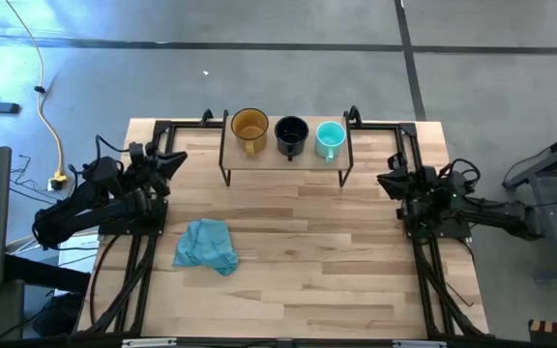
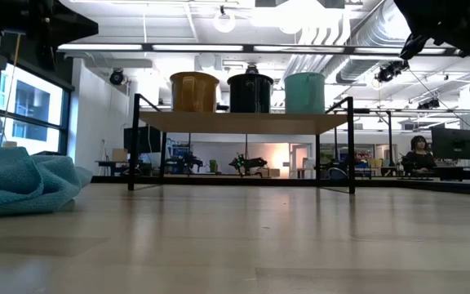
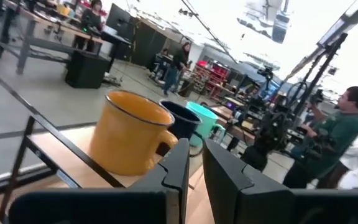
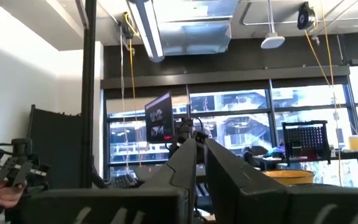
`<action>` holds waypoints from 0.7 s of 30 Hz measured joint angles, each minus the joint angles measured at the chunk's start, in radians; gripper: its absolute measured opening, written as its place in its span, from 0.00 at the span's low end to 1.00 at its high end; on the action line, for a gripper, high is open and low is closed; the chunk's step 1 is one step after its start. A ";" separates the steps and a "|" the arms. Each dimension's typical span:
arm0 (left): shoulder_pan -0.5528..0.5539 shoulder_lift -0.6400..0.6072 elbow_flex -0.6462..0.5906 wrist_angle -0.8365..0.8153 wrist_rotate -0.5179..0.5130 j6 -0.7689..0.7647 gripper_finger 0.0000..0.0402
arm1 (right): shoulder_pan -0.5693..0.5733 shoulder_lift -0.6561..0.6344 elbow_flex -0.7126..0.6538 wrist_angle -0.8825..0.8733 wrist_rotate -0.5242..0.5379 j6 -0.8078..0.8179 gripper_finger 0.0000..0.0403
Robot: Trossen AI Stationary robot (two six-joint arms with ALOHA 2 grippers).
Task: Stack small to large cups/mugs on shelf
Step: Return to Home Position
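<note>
Three mugs stand upright in a row on the shelf (image 1: 285, 155) at the table's far edge: the amber-yellow mug (image 1: 249, 127) on the left, the black mug (image 1: 291, 134) in the middle, the teal mug (image 1: 329, 137) on the right. The low view shows the amber mug (image 2: 194, 91), the black mug (image 2: 250, 92) and the teal mug (image 2: 304, 92) side by side. My left gripper (image 1: 172, 160) waits at the table's left edge, left of the shelf, nearly shut and holding nothing; its wrist view shows the amber mug (image 3: 132, 132) ahead. My right gripper (image 1: 383, 181) waits at the right edge, nearly shut.
A crumpled blue cloth (image 1: 207, 245) lies on the table's left half, near the middle. Thin black shelf legs (image 2: 351, 145) stand on the tabletop. Bare wood spreads between the arms and toward the near edge. People show in the room beyond the table.
</note>
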 joint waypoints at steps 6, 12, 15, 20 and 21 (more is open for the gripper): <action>-0.001 0.000 -0.065 0.079 0.061 -0.032 0.09 | 0.000 -0.015 0.000 -0.011 0.003 0.003 0.06; -0.013 0.000 -0.131 0.177 0.085 -0.064 0.09 | 0.000 -0.015 0.000 -0.042 0.003 0.036 0.06; -0.068 0.000 -0.136 0.173 0.052 -0.063 0.09 | 0.000 -0.015 0.000 -0.054 0.003 0.042 0.06; -0.215 0.000 -0.136 0.172 -0.081 -0.042 0.09 | 0.000 -0.015 0.000 -0.055 0.003 0.040 0.06; -0.249 0.000 -0.136 0.169 -0.114 -0.033 0.09 | 0.000 -0.015 0.000 -0.055 0.003 0.039 0.06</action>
